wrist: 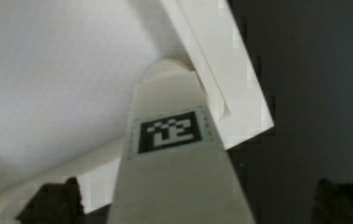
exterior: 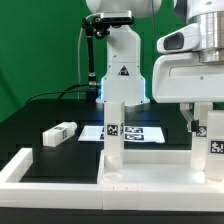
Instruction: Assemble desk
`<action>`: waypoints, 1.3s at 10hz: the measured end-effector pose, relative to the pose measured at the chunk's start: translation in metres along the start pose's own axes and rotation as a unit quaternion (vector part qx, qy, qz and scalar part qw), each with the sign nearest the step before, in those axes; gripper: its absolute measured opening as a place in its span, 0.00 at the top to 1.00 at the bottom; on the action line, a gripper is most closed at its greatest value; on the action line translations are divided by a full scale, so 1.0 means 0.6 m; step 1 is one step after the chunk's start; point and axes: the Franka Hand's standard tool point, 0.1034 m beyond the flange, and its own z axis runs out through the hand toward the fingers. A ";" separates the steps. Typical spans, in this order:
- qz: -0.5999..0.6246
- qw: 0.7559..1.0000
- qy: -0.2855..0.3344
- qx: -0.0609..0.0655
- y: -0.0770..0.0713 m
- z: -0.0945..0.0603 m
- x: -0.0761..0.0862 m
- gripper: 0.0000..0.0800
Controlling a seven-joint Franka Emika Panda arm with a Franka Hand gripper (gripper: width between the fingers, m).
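Note:
The desk's white tabletop slab (exterior: 160, 165) lies at the front of the exterior view. One white leg block (exterior: 114, 128) with a square tag stands upright on its left corner. A second tagged leg (exterior: 213, 145) stands at the slab's right side, right under my gripper (exterior: 207, 124). In the wrist view that leg (wrist: 173, 135) runs between my gripper's (wrist: 199, 205) dark fingertips (wrist: 56, 203), with a gap on each side, so the jaws are open and hold nothing. The slab (wrist: 57, 70) fills the area beyond it. A third leg block (exterior: 58, 133) lies loose on the black table.
The marker board (exterior: 140, 131) lies flat behind the standing leg. A white border rail (exterior: 20, 165) runs along the front left. The robot's base (exterior: 120, 60) stands at the back, with a black cable (exterior: 60, 96) trailing to the exterior view's left.

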 end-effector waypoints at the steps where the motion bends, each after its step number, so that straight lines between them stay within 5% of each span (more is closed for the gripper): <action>1: 0.013 1.000 0.000 0.000 0.000 0.000 0.000 0.19; 3: 0.013 1.000 0.000 0.000 0.000 0.000 0.000 0.51; 4: 0.064 0.998 -0.001 -0.001 0.002 0.001 0.000 0.51; 5: 0.104 0.995 0.000 -0.002 0.005 0.001 0.001 0.64; 7: 0.224 0.975 -0.003 -0.006 0.006 0.002 -0.003 0.64; 9: 0.374 0.927 -0.012 -0.012 0.005 0.001 -0.006 0.64; 12: 0.605 0.796 -0.021 0.010 0.000 0.005 -0.007 0.64; 13: 0.636 0.771 -0.021 0.019 0.002 0.005 -0.007 0.64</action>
